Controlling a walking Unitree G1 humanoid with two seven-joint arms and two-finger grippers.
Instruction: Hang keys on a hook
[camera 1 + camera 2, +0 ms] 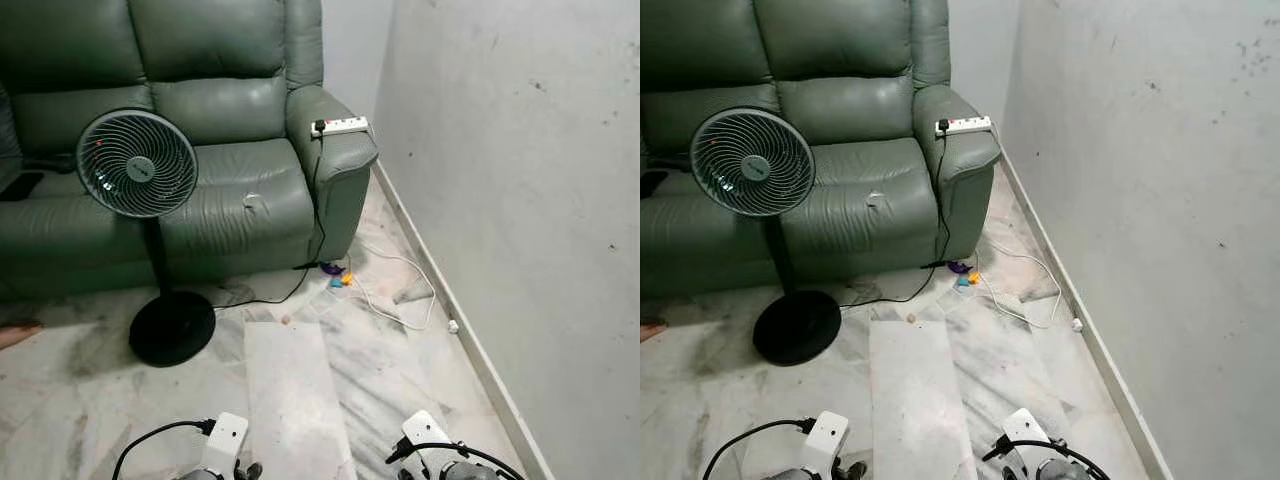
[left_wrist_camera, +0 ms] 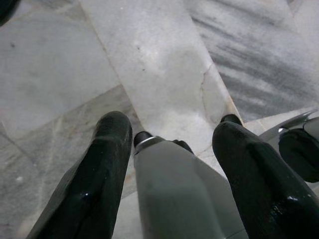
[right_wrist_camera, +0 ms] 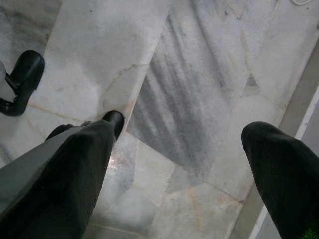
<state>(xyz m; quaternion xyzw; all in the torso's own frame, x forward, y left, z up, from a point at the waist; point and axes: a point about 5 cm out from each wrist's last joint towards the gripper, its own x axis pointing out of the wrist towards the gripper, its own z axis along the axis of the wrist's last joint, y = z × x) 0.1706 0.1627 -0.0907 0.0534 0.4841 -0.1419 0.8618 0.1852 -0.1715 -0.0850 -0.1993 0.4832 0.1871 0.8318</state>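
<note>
I'm looking down at a marble floor point(image 1: 290, 390) in a corner, a green leather sofa point(image 1: 200, 150) ahead and a grey wall point(image 1: 520, 180) on my right; a standing fan point(image 1: 137, 164) sits in front of the sofa on its round black base point(image 1: 172, 327); a white power strip point(image 1: 340, 126) rests on the sofa's armrest, its black cable running down to the floor, where a white cord point(image 1: 400, 300) loops near some small coloured bits point(image 1: 338, 274) by the sofa's corner; whether those are the keys, I cannot tell. My head views catch just my two wrists at the bottom edge, both arms hanging low. My left wrist camera gives what the head views can't: my left gripper point(image 2: 172, 144) pointing down at the pale floor slabs, fingers point(image 2: 94, 174) spread with nothing between them but a grey part of my own body below. My right gripper point(image 3: 184, 149) likewise points at the veined marble, fingers point(image 3: 284, 174) wide apart and empty, the wall's skirting just beside.
</note>
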